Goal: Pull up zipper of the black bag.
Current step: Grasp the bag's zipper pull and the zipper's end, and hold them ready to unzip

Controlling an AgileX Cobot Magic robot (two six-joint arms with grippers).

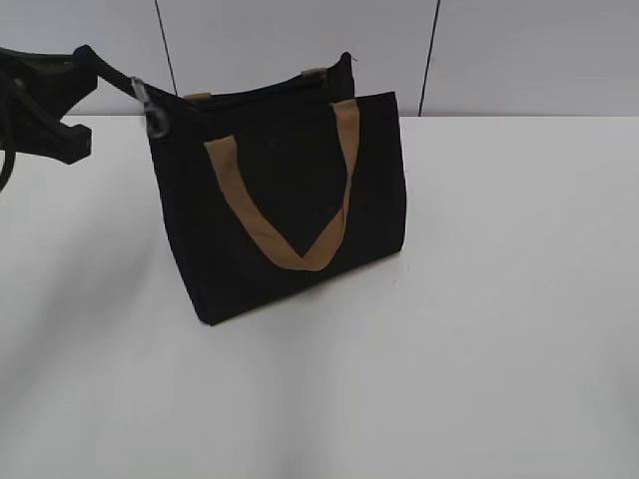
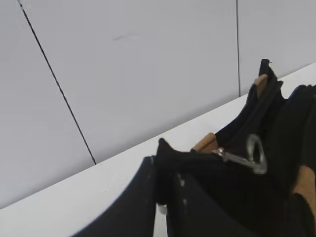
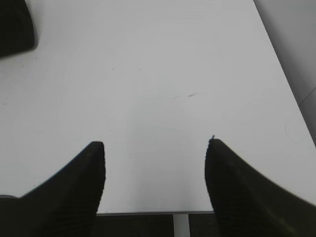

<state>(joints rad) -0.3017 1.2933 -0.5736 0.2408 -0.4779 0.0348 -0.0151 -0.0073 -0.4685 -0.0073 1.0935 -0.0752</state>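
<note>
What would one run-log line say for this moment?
left fingers: pinching black bag corner | zipper: beside that corner, ungripped | right gripper: open over table

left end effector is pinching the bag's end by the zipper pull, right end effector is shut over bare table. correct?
One error: the right end effector is open, fingers spread wide over the bare table, as the right wrist view shows. The left end effector does pinch the black bag near the zipper pull.
</note>
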